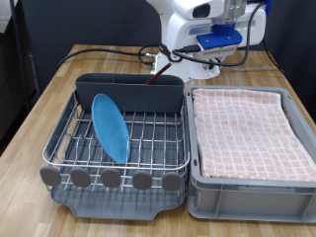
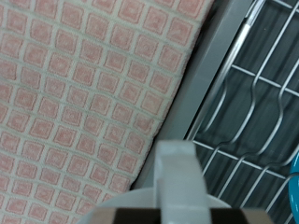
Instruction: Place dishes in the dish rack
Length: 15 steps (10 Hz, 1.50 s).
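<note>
- The light-blue plate (image 1: 111, 125) stands on edge and leaning in the wire grid of the dish rack (image 1: 148, 133), toward the rack's end at the exterior view's left. It is the only dish clearly racked.
- The gripper (image 1: 221, 41) hangs high beyond the rack's far corner, by the exterior view's top. Its fingers do not show clearly in either view, but the pincer is narrow and most likely holding something.
- In the wrist view a white upright shape (image 2: 177, 173) sits close under the camera. I cannot confirm what it is. What looks like the spoon's brown handle shows at the back of the rack in the exterior view.
- The wrist view shows the cloth-lined grey bin (image 2: 192, 79) touching the rack's side, with the pink checked cloth (image 2: 84, 93) filling most of the picture.
- Risk: a release here could land on the cloth or the bin wall beside the rack, not on the wires.
- Risk: the leaning plate could topple if anything knocks it or jolts the rack.
- Risk: a rounded item set across the wires could tip or roll.
</note>
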Each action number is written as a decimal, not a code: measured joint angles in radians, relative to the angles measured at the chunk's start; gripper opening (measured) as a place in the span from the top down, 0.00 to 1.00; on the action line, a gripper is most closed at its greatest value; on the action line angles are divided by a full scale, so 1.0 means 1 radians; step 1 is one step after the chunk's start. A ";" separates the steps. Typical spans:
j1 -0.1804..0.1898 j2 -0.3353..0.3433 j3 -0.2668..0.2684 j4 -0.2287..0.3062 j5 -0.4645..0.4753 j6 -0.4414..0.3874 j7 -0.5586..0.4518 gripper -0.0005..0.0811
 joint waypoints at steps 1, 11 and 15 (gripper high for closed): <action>0.000 0.041 -0.004 0.060 0.008 -0.036 0.008 0.91; -0.077 0.431 -0.024 0.497 0.110 -0.032 0.057 0.91; -0.110 0.512 -0.024 0.576 0.123 -0.027 0.057 0.91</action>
